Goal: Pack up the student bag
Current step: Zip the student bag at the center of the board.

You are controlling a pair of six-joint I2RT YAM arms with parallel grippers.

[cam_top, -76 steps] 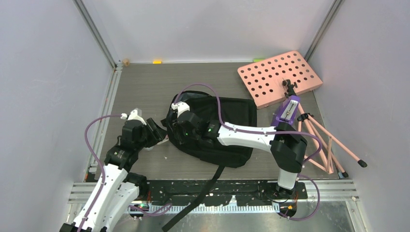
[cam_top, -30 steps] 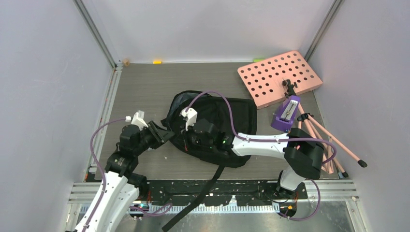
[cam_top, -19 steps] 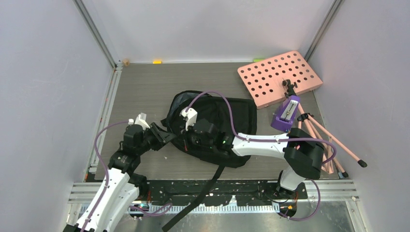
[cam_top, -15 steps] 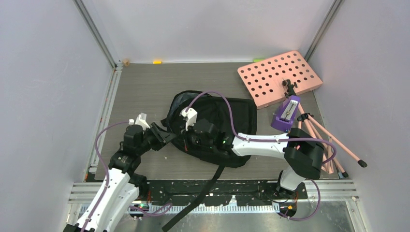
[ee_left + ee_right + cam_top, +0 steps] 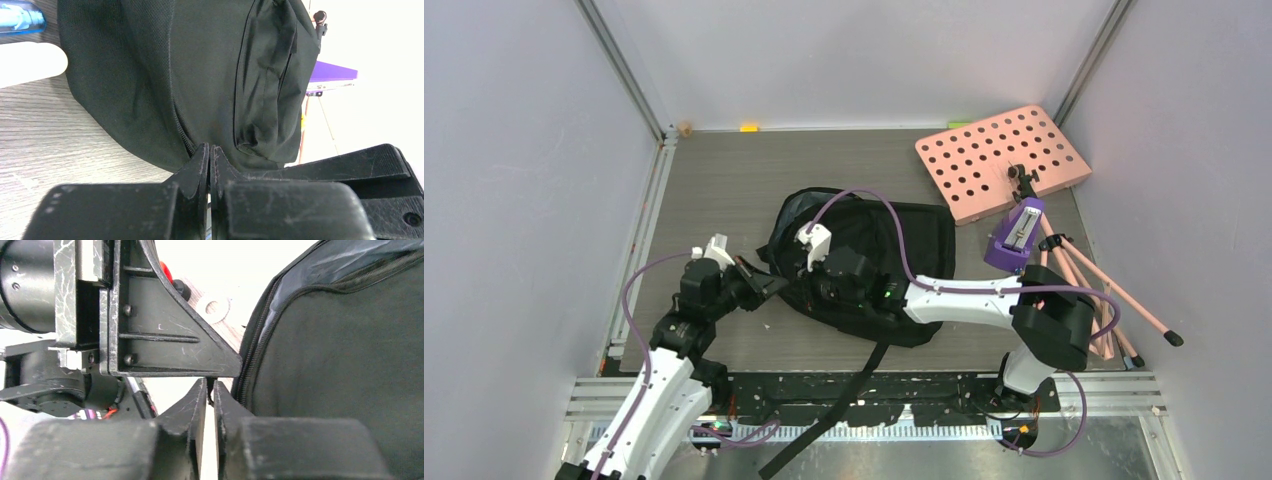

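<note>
The student bag point(image 5: 894, 240) is a black backpack lying flat in the middle of the table. My left gripper point(image 5: 776, 283) is at its left edge. In the left wrist view this gripper point(image 5: 210, 147) is shut, and its tips touch the bag point(image 5: 200, 75) beside a zipper line. I cannot tell if fabric is pinched. My right gripper point(image 5: 802, 286) lies over the bag's left rim, right next to the left one. In the right wrist view its jaws point(image 5: 210, 382) stand a narrow slit apart with a small dark tab at the tips, beside the bag's zipper point(image 5: 250, 355).
A pink board with round holes point(image 5: 1002, 160) lies at the back right, with a purple device point(image 5: 1016, 235) and pink stand legs point(image 5: 1094, 290) by it. A black strap point(image 5: 844, 400) trails over the front rail. A blue pen point(image 5: 20, 17) and a white cylinder point(image 5: 30, 62) lie beside the bag.
My left gripper has closed at the bag's left edge. My right gripper's jaws have narrowed slightly. My left arm has nearly kept its place over the last second.
</note>
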